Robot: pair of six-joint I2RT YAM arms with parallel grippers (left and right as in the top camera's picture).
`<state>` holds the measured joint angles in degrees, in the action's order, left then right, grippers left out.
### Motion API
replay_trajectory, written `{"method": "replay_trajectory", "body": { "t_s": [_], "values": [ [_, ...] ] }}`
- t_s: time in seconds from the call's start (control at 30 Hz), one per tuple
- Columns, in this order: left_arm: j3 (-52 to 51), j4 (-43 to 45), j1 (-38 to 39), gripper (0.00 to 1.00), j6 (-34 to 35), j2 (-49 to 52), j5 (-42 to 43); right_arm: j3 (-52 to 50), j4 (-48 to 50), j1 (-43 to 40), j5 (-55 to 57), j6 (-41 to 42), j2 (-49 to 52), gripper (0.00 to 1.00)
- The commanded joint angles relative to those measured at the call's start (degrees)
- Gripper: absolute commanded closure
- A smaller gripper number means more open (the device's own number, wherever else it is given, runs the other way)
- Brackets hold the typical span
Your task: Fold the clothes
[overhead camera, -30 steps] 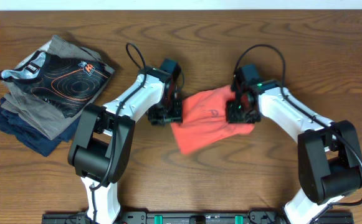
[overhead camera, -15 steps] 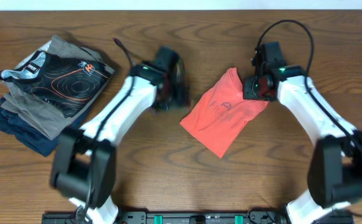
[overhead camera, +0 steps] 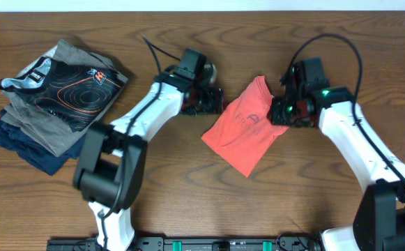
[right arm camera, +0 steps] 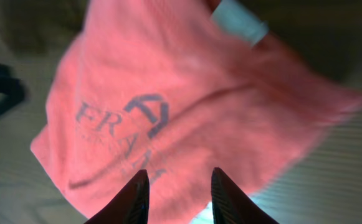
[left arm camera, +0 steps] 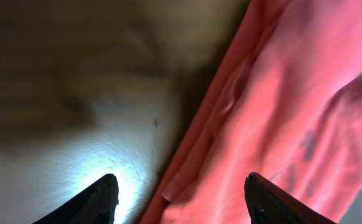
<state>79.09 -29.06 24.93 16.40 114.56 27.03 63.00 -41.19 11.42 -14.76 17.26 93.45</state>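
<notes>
The coral-red T-shirt (overhead camera: 242, 131) lies folded into a tilted oblong in the middle of the table, print side up, with faint lettering showing. My left gripper (overhead camera: 213, 102) is open at the shirt's upper left edge. In the left wrist view the shirt's edge (left arm camera: 243, 124) runs between the spread fingers (left arm camera: 181, 200). My right gripper (overhead camera: 286, 111) is mostly closed over the shirt's right side. In the right wrist view the shirt (right arm camera: 187, 106) with its navy print fills the frame behind the fingers (right arm camera: 177, 194), and a white label (right arm camera: 240, 22) shows at the top.
A stack of folded garments (overhead camera: 31, 132) sits at the far left, with a black garment with orange contour lines (overhead camera: 73, 87) on top. Bare wooden table (overhead camera: 188, 188) surrounds the shirt.
The shirt was swung and spread to the right, then stayed put. My left gripper moved right to the shirt's upper left edge. My right gripper rose over the shirt's right side.
</notes>
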Motion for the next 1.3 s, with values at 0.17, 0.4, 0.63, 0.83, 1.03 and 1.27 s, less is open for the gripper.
{"method": "replay_trajectory", "body": {
  "t_s": [0.17, 0.4, 0.63, 0.83, 1.03, 1.27],
  "values": [
    [-0.55, -8.28, 4.22, 0.34, -1.18, 3.54, 4.04, -13.55, 12.13, 1.31, -4.81, -0.07, 1.84, 0.68],
    [-4.13, -15.56, 9.31, 0.47, -1.14, 3.56, 4.04, -16.70, 15.98, 0.07, 16.44, 2.03, 1.92, 0.67],
    [-4.17, -20.20, 12.07, 0.44, 1.84, 1.66, 3.82, -14.84, 19.85, -4.31, 17.64, -2.10, 1.49, 0.59],
    [-3.32, -16.65, 8.68, 0.33, 1.84, -6.27, -2.71, -14.19, 16.59, -4.26, 14.08, -4.20, 1.05, 0.51],
    [-3.32, -0.09, 3.65, 0.02, 1.20, -10.62, -1.95, -14.16, 13.92, -4.28, 14.08, -4.04, -0.07, 0.44],
    [-3.32, 12.48, 0.24, 0.02, 1.22, -5.09, 5.90, -12.09, 9.94, -4.74, 14.27, -4.04, -10.34, 0.34]
  ]
}}
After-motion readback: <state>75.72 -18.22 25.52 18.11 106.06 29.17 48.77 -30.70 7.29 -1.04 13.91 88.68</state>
